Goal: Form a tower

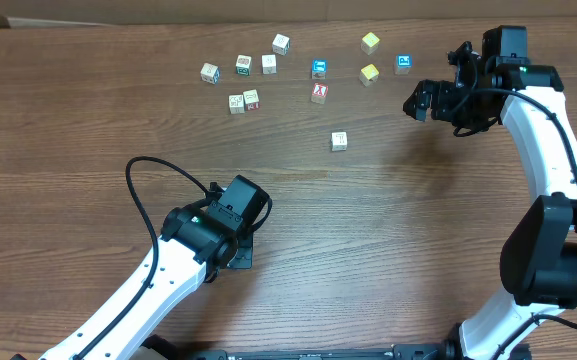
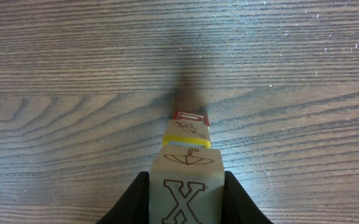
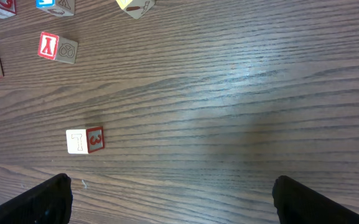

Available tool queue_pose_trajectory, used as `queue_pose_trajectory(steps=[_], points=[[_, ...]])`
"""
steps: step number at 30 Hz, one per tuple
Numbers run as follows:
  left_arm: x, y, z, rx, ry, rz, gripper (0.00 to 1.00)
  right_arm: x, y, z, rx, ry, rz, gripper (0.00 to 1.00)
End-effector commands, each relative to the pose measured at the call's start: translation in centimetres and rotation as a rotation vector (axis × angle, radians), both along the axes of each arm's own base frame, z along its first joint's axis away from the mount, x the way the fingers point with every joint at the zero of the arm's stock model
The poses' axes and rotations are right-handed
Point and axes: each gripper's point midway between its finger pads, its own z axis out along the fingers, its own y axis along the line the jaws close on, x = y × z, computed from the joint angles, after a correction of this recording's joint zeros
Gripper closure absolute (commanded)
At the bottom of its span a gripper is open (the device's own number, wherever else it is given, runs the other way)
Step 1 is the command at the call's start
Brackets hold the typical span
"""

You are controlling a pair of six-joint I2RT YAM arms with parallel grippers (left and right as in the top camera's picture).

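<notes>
In the left wrist view the tower (image 2: 188, 158) is seen from above as a one-cube-wide column of pale wooden letter cubes, with an umbrella face, a yellow edge and a red face lower down. Its top cube, printed with a brown X (image 2: 185, 198), sits between the black fingers of my left gripper (image 2: 186, 182), which is shut on it. In the overhead view my left gripper (image 1: 236, 248) covers the tower. My right gripper (image 1: 423, 100) hangs open at the back right with only bare table between its fingers (image 3: 42, 199).
Several loose letter cubes are scattered across the back of the table, among them a yellow one (image 1: 370, 42), a blue one (image 1: 404, 64) and a red-faced one (image 1: 319, 93). A lone cube (image 1: 339, 140) with a red 3 side (image 3: 84, 140) lies nearer the middle.
</notes>
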Motion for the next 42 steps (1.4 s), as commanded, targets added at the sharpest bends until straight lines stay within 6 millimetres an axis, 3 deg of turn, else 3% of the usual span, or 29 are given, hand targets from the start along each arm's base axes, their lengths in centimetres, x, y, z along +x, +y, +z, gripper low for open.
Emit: queue_pose_trajectory(steps=[1, 18, 42], points=[[0.0, 0.3, -0.3, 0.033, 0.000, -0.031, 0.88, 0.5, 0.0, 1.9, -0.002, -0.052, -0.003, 0.00], [0.0, 0.6, -1.3, 0.043, -0.007, -0.029, 0.87, 0.5, 0.0, 1.9, -0.002, -0.052, -0.003, 0.00], [-0.4, 0.3, -1.5, 0.028, 0.010, -0.043, 0.62, 0.5, 0.0, 1.9, -0.002, -0.052, -0.003, 0.00]])
